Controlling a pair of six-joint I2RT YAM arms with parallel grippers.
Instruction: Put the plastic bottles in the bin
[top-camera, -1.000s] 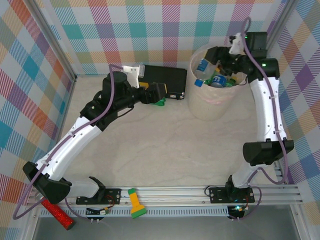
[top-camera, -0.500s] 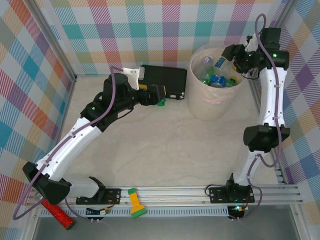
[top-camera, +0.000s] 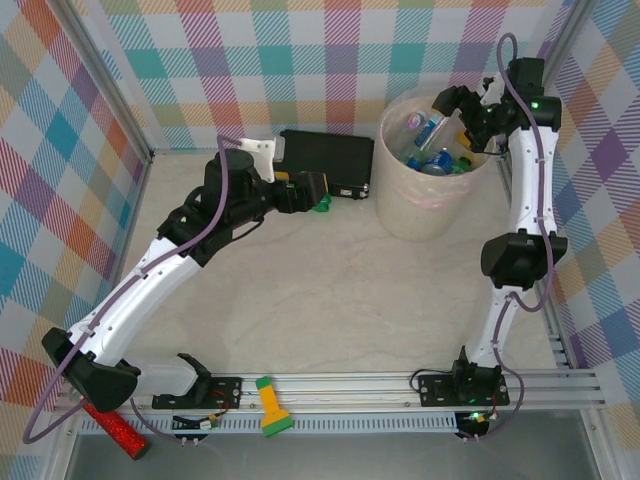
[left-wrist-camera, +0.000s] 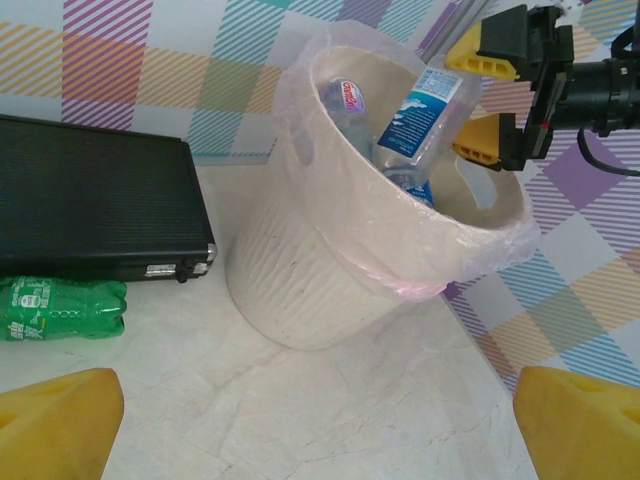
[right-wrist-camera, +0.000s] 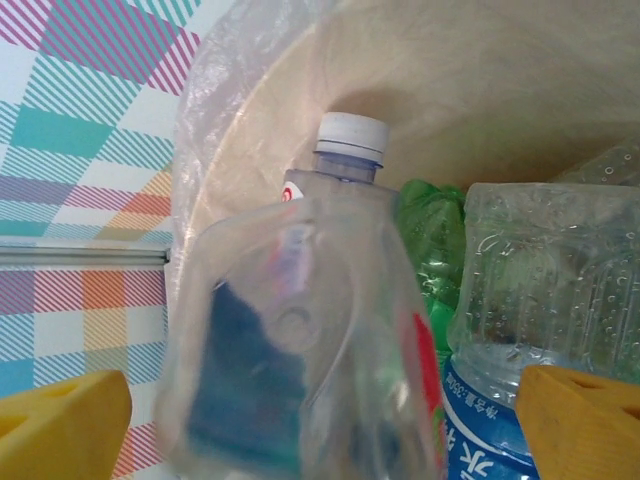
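The bin (top-camera: 430, 215) stands at the back right, lined with a plastic bag and holding several plastic bottles (top-camera: 435, 160). My right gripper (top-camera: 452, 112) hangs open over its right rim. A clear, blue-labelled bottle (right-wrist-camera: 300, 360) shows blurred and loose between the wide-apart fingers (right-wrist-camera: 60, 420), above the bottles lying in the bin (right-wrist-camera: 500, 330). In the left wrist view that bottle (left-wrist-camera: 420, 110) tilts inside the bin (left-wrist-camera: 300, 270), next to the right gripper (left-wrist-camera: 485, 95). A green bottle (top-camera: 320, 205) (left-wrist-camera: 60, 310) lies on the table against a black case. My left gripper (top-camera: 322, 192) (left-wrist-camera: 320, 430) is open beside it.
A flat black case (top-camera: 325, 160) (left-wrist-camera: 90, 210) lies left of the bin against the back wall. A yellow-green flashlight (top-camera: 270, 405) and a red glittery cylinder (top-camera: 118, 428) rest at the near rail. Checked walls close in the table.
My right gripper has opened and let go of the clear bottle, which drops into the bin. The right arm moved down toward the bin's right rim. The left arm barely moved.
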